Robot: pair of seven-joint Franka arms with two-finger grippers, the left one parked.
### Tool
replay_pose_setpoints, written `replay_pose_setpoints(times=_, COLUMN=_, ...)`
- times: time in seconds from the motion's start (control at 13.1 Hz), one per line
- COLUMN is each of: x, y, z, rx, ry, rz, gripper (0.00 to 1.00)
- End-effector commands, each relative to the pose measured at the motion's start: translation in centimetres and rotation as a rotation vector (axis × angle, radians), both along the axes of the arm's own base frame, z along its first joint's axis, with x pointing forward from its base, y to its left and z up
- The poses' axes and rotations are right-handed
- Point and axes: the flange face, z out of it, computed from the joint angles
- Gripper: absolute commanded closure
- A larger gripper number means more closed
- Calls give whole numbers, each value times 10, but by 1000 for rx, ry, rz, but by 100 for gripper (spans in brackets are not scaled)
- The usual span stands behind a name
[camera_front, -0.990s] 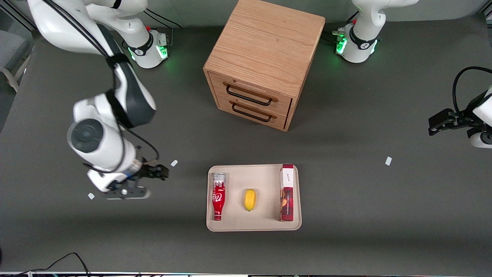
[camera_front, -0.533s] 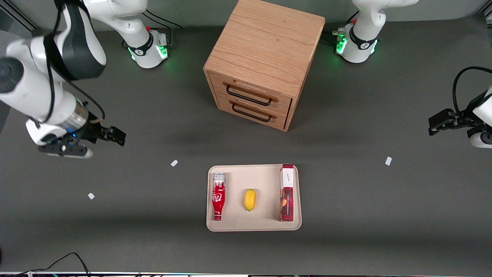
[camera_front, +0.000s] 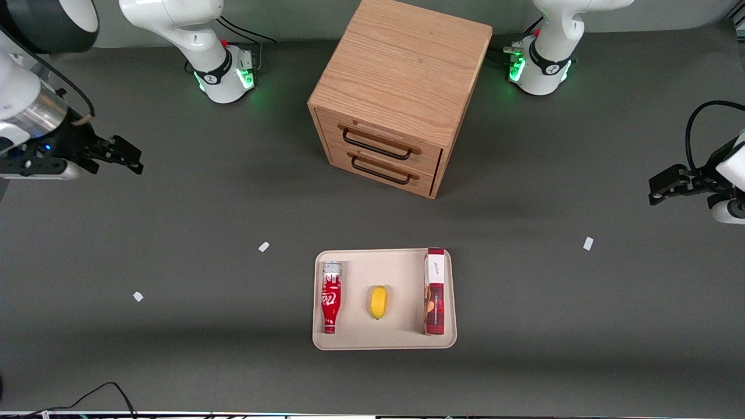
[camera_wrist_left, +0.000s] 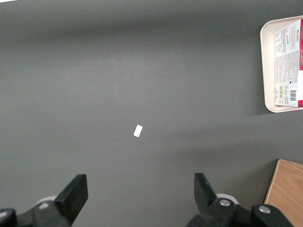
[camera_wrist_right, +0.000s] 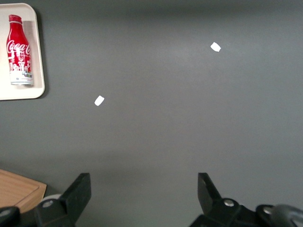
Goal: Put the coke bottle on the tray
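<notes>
The coke bottle (camera_front: 330, 297), red with white script, lies flat in the cream tray (camera_front: 401, 340), along the tray's side toward the working arm, red cap nearest the front camera. It also shows in the right wrist view (camera_wrist_right: 19, 49) on the tray (camera_wrist_right: 38, 90). My gripper (camera_front: 125, 154) is open and empty, high above the table at the working arm's end, far from the tray. In the right wrist view the gripper (camera_wrist_right: 144, 182) has only bare mat between its fingers.
A yellow lemon-like fruit (camera_front: 378, 302) and a red-and-white box (camera_front: 435, 291) also lie in the tray. A wooden two-drawer cabinet (camera_front: 396, 93) stands farther from the camera than the tray. Small white tape bits (camera_front: 263, 247) (camera_front: 138, 297) (camera_front: 588, 243) lie on the mat.
My gripper has moved up and away from the tray, toward the working arm's end of the table. The bottle, tray and other things have not moved.
</notes>
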Motion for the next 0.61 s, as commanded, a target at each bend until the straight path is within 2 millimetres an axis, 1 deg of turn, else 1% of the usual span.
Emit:
replay_pose_setpoints(times=0.0, x=2, y=10, z=14, rx=19, ry=-8, rz=36, gripper=0)
replay_pose_setpoints(times=0.3, x=9, y=13, z=17, rx=21, ry=-41, rz=22, gripper=0)
replay_pose_setpoints(times=0.53, x=13, y=12, z=14, rx=44, ry=-40, rz=12, gripper=0)
